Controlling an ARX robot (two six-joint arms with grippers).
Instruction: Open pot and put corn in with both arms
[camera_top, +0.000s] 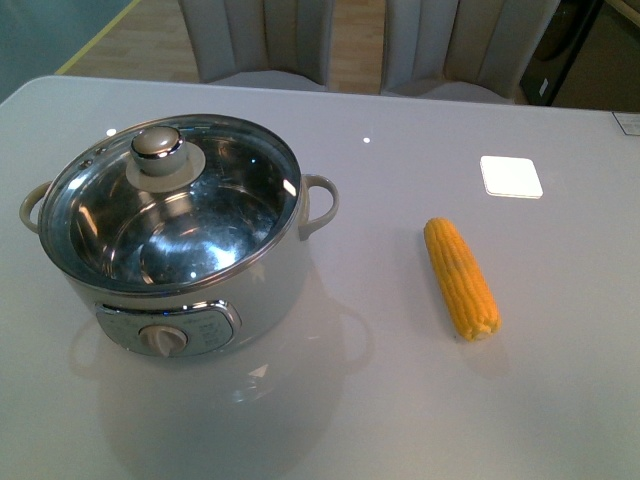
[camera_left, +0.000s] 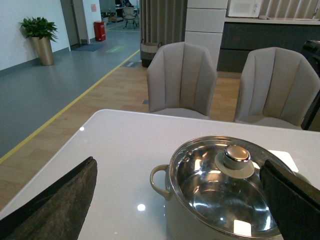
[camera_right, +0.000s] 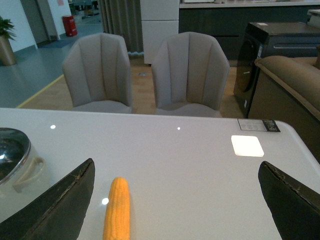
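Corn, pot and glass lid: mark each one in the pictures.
corn (camera_top: 461, 279): front view, middle of the cob.
pot (camera_top: 268, 295): front view, cream side wall below the rim.
glass lid (camera_top: 158, 145): front view, its round knob.

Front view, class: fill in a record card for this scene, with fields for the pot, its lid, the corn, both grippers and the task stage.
Pot: cream-white, on the table, left of the corn, dial knob facing the camera
Lid: glass with steel rim, seated on the pot, closed
Corn: lying flat on the table, apart from the pot
Left gripper: open, empty, pot ahead of it
Right gripper: open, empty, corn ahead of it
Task stage: lid not yet lifted, corn not yet picked up
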